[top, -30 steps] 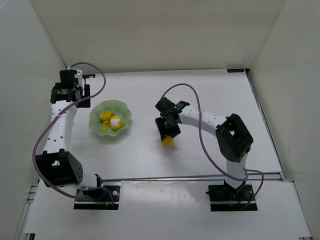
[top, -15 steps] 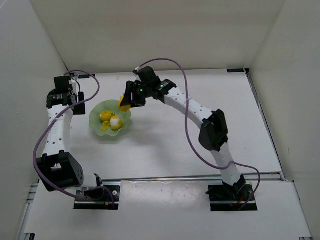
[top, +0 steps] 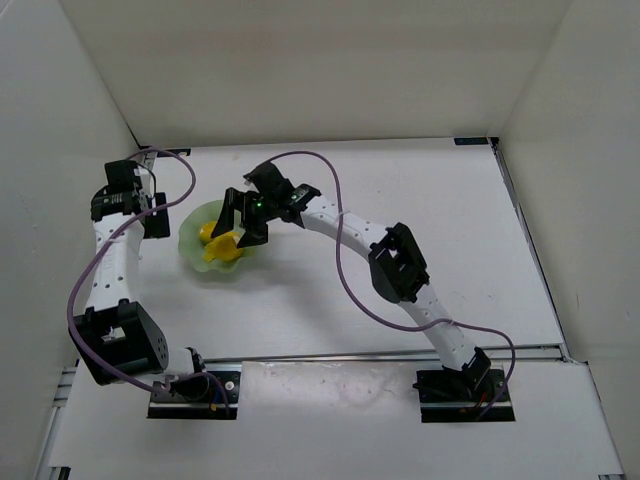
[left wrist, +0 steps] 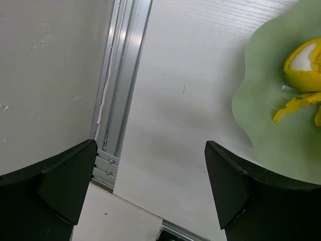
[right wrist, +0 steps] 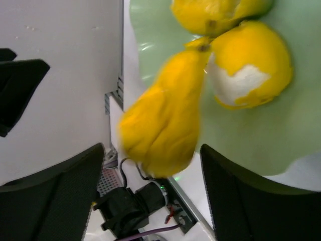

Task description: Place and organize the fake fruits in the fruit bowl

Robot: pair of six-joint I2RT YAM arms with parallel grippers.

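The pale green fruit bowl [top: 192, 250] sits left of centre on the table. In the right wrist view a round yellow fruit [right wrist: 215, 12] and a peeled one showing white flesh [right wrist: 251, 75] lie in the bowl [right wrist: 251, 135]. The yellow pear [right wrist: 163, 128] is blurred, stem toward those two, loose between the wide-apart jaws of my right gripper [right wrist: 152, 165] and touching neither finger. From above, that right gripper [top: 240, 222] hangs open over the bowl's middle. My left gripper [top: 158, 212] is open and empty just left of the bowl [left wrist: 261, 115], with the peeled fruit [left wrist: 303, 63] at that view's edge.
An aluminium rail [left wrist: 123, 75] runs along the left wall beside the left gripper. White walls close in the table on three sides. The right arm [top: 350, 230] stretches across the table's middle toward the bowl.
My right arm swung from the table's middle over to the bowl with the pear, then its jaws opened and let the pear go. The left arm shifted slightly.
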